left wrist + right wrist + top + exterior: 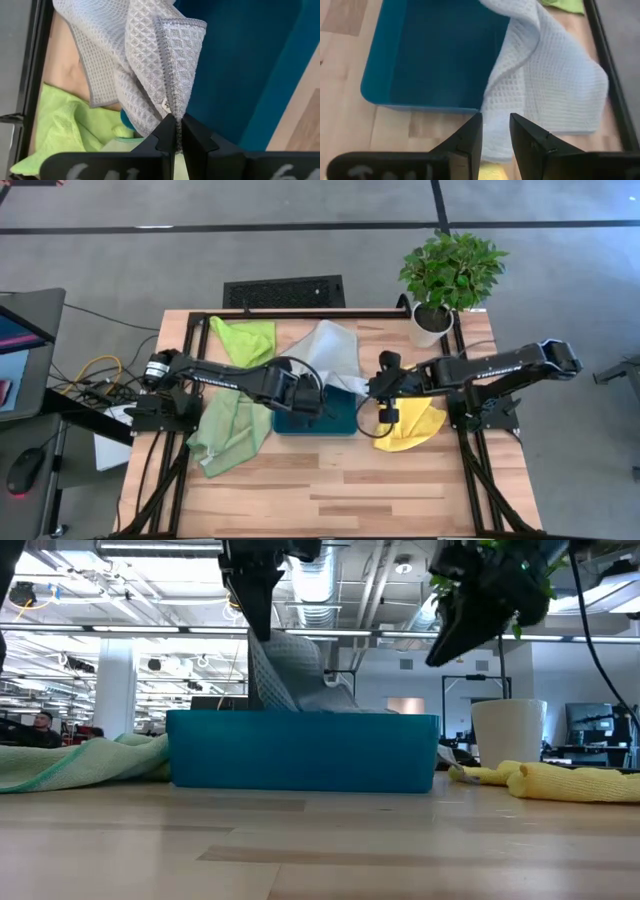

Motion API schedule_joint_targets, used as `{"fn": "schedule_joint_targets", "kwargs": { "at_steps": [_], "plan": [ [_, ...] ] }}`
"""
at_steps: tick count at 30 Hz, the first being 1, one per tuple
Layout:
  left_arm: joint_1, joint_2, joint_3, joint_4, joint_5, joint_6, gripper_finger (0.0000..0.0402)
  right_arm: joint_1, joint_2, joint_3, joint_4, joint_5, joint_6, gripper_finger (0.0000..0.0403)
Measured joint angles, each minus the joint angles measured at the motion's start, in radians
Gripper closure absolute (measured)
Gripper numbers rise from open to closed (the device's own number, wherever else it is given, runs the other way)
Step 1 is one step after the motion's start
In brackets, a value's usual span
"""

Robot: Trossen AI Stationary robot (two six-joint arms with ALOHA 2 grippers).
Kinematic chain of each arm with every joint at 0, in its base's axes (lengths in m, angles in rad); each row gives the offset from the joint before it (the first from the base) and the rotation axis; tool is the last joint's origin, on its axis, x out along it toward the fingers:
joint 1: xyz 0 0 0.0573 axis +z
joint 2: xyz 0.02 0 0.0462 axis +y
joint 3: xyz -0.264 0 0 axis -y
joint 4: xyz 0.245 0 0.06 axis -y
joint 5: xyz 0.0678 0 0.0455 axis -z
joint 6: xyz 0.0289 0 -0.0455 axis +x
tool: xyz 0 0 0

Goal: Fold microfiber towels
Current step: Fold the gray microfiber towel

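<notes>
Overhead, your left gripper hangs above the teal tray at the middle of the tabletop. In the left wrist view its fingers are pinched together on a doubled corner of the light grey towel; the cloth drapes from that corner over the tray's far rim and onto the wood behind, where the rest of it lies crumpled.

Your right gripper hovers just beside the tray's right end, above the grey towel's edge, its fingers narrowly parted and holding nothing.

The lime green towel lies at the back left of the tabletop. The pale sage green towel lies bunched to the left of the tray. The yellow towel lies to the tray's right, under the right arm. A potted plant stands at the back right corner.
</notes>
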Motion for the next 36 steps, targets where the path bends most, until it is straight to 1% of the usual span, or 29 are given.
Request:
{"fn": "schedule_joint_targets", "kwargs": {
  "at_steps": [12,15,20,22,24,26,27,30,33,36],
  "plan": [
    [-0.006,0.000,0.000,0.016,0.000,-0.033,0.0388,0.010,0.000,-0.211,0.277,-0.002,0.016,0.0282],
    [-0.006,0.000,0.000,0.018,0.000,-0.040,0.0388,0.010,0.000,-0.242,0.309,-0.003,0.018,0.0282],
    [-0.006,0.000,0.000,0.020,0.000,-0.043,0.0388,0.005,0.047,-0.279,0.357,-0.004,0.038,0.0282],
    [-0.006,0.000,0.000,0.023,0.000,-0.043,0.0388,-0.002,0.093,-0.274,0.395,0.002,0.039,0.0282],
    [-0.006,0.000,0.000,0.030,0.000,-0.043,0.0388,-0.008,0.118,-0.281,0.389,0.034,0.039,0.0282],
    [-0.006,0.000,0.000,0.035,0.000,-0.042,0.0388,-0.010,0.167,-0.275,0.445,0.064,0.039,0.0282],
    [-0.006,0.000,0.000,0.035,0.000,-0.042,0.0388,-0.010,0.184,-0.276,0.447,0.085,0.040,0.0282],
    [-0.006,0.001,0.000,0.036,0.000,-0.040,0.0388,-0.003,0.224,-0.277,0.487,0.168,0.040,0.0282],
    [-0.006,0.001,0.000,0.035,0.000,-0.040,0.0388,0.012,0.230,-0.278,0.487,0.256,0.040,0.0282],
    [-0.006,0.001,0.000,0.035,0.000,-0.040,0.0388,0.022,0.229,-0.278,0.482,0.291,0.047,0.0282]
  ]
}}
